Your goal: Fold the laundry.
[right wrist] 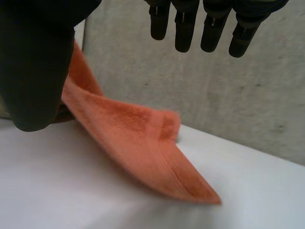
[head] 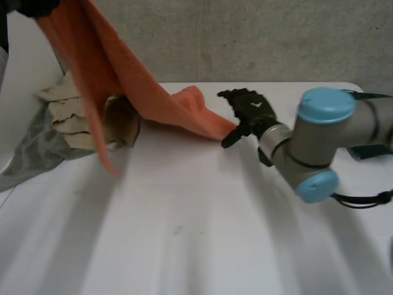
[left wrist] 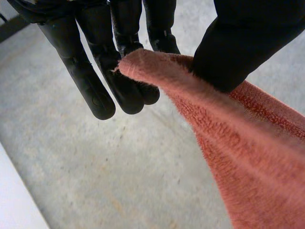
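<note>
The white table (head: 196, 233) takes most of the frame. An orange towel (head: 116, 67) hangs stretched from the upper left corner down to the centre. Its long axis is diagonal, and its low end lies on the table, pointing right. Behind it, at the left, lies a pile of clothes (head: 64, 117), beige and grey. The right hand (head: 252, 114), just beside the low end, has relaxed fingers and holds nothing. The left hand (left wrist: 90, 81) pinches the high corner between thumb and fingers.
</note>
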Motion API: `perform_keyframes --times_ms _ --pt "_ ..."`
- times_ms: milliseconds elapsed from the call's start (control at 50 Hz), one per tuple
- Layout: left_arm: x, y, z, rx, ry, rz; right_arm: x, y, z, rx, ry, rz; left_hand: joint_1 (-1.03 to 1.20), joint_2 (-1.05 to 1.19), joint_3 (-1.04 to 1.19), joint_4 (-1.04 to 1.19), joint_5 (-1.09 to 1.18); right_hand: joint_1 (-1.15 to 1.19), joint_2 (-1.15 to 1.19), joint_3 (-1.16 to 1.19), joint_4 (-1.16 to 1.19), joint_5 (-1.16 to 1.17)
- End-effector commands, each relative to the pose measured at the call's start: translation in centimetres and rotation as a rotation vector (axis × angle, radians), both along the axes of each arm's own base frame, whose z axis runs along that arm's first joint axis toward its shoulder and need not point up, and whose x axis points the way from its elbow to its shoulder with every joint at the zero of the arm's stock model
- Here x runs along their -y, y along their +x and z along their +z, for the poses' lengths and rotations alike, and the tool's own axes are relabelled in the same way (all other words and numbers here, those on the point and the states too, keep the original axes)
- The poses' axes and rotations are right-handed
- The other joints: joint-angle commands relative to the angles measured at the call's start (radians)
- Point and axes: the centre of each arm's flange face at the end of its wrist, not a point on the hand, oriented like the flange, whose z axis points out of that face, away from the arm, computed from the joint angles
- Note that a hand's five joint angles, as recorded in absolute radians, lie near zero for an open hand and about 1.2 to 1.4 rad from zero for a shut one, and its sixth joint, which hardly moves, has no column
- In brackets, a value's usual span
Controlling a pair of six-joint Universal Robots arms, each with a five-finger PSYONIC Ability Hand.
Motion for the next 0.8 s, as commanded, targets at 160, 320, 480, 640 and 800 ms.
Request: perform_keyframes --times_ms 160,320,480,640,800 --pt "-3.5 -0.2 3.9 -0.049 -0.092 -0.06 -2.7 5.8 -7.0 -0.031 0.074 0.074 0.268 0.198 0.203 0.195 0.229 0.218 0.197 0.231 0.234 0.24" --pt "-3.0 -0.5 3.4 -0.036 -0.071 -0.059 -2.0 3.5 -0.7 0.036 0.028 0.025 0.268 0.198 0.203 0.195 0.229 0.221 0.2 0.234 0.237 0.243" --pt "-2.9 -0.4 3.4 -0.029 -0.065 -0.057 -2.9 -2.9 -1.0 -0.111 0.16 -0.03 0.268 0.198 0.203 0.195 0.229 0.209 0.188 0.222 0.225 0.231" --pt "-3.2 -0.4 4.0 -0.036 -0.08 -0.058 -6.8 -4.6 -5.1 -0.146 0.358 -0.031 0.268 0.198 0.203 0.195 0.229 0.207 0.185 0.219 0.222 0.228" --pt "-3.4 -0.3 4.8 -0.049 -0.101 -0.059 -9.2 -1.7 -5.1 0.054 0.453 0.007 0.268 0.198 0.203 0.195 0.229 0.201 0.18 0.214 0.217 0.222"
